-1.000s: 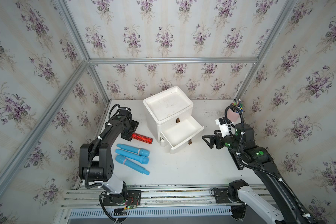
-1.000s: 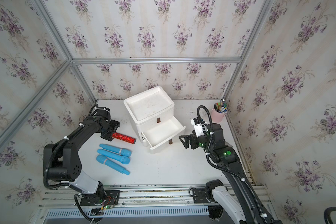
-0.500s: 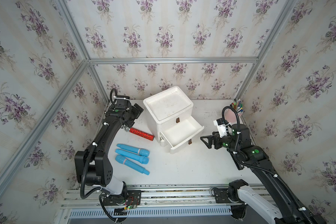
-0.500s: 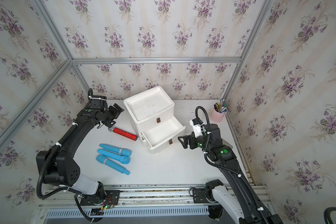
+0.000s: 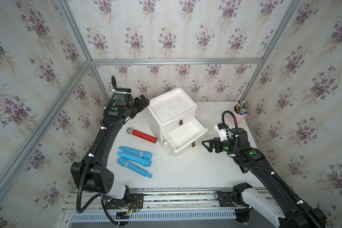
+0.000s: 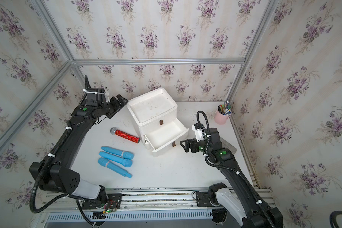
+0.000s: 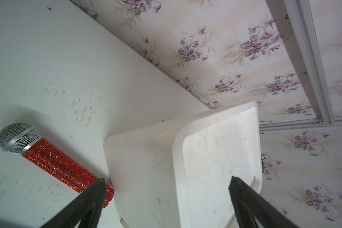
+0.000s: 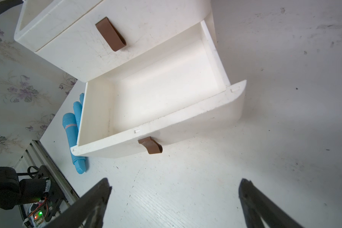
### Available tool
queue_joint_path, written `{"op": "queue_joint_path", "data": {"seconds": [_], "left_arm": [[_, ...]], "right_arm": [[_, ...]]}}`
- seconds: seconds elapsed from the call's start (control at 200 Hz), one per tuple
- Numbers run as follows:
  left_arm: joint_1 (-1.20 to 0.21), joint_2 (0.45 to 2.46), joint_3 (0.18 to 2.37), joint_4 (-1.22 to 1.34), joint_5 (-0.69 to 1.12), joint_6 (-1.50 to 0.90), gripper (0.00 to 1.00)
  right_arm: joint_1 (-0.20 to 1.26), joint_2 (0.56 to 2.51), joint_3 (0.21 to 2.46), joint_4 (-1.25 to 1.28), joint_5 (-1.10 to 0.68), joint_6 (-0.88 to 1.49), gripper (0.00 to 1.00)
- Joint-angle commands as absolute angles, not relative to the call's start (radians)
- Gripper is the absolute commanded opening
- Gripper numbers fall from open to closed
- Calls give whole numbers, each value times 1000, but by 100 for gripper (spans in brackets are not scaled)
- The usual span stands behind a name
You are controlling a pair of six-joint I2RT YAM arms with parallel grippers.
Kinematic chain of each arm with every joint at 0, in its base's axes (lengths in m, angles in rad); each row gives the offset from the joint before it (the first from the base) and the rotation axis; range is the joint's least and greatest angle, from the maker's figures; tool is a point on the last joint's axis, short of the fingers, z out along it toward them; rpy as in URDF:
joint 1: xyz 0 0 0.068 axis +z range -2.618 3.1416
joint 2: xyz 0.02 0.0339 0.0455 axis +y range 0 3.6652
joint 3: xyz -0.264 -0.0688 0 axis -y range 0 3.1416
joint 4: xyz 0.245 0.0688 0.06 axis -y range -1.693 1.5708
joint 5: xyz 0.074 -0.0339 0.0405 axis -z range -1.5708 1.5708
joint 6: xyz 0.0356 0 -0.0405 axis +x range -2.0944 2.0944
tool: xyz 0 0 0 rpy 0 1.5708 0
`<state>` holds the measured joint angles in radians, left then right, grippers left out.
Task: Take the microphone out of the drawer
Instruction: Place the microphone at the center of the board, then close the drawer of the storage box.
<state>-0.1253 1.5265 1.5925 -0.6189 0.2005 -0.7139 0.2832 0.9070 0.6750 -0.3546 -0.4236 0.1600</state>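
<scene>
Okay, red microphone (image 5: 142, 135) is out of the drawer (image 5: 186, 136). It lies flat on the desk (image 5: 186, 173), mesh head pointing away from the white cabinet (image 5: 172, 110) and butt end right at the cabinet's foot. The left wrist view shows the same, but I can't tell whether the butt actually touches the cabinet.

Versus a second ago: the left pincer (image 5: 144, 100) was down on the desk at the microphone's head. It has since let go, lifted and swung back, and now hangs in the air by the cabinet's top rear-left corner. The microphone has barely shifted. The right pincer (image 5: 205, 146) has crept slightly toward the drawer.

Left pincer: jaws spread wide, nothing between them, touching nothing. In its wrist view the fingertips (image 7: 99, 187) frame the cabinet top.

Right pincer: also wide and holding nothing. It hovers just in front of the drawer face, pointed at it, clear of the brown pull tab (image 8: 150, 145).

The drawer is the lower one, pulled out, and its white floor shows bare in the right wrist view.

Three blue microphones (image 5: 135, 159) lie side by side on the desk, nearer the front and apart from the red one. A pink cup of pens (image 5: 237, 118) stands in the rear right corner.
</scene>
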Motion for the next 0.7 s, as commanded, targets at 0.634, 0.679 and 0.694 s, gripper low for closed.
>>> {"op": "queue_joint_path", "data": {"seconds": [0.634,0.679,0.694], "left_arm": [[-261,1680,1591,-700,114,-593,99],[-261,1684,1587,-702,116,-587,99],[-261,1686,1586,-704,119,-585,99]], "right_arm": [[287,1072,512,-28,-381,277,100],[287,1085,507,-6,-385,286,100],[287,1089,505,0,-388,289,100]]}}
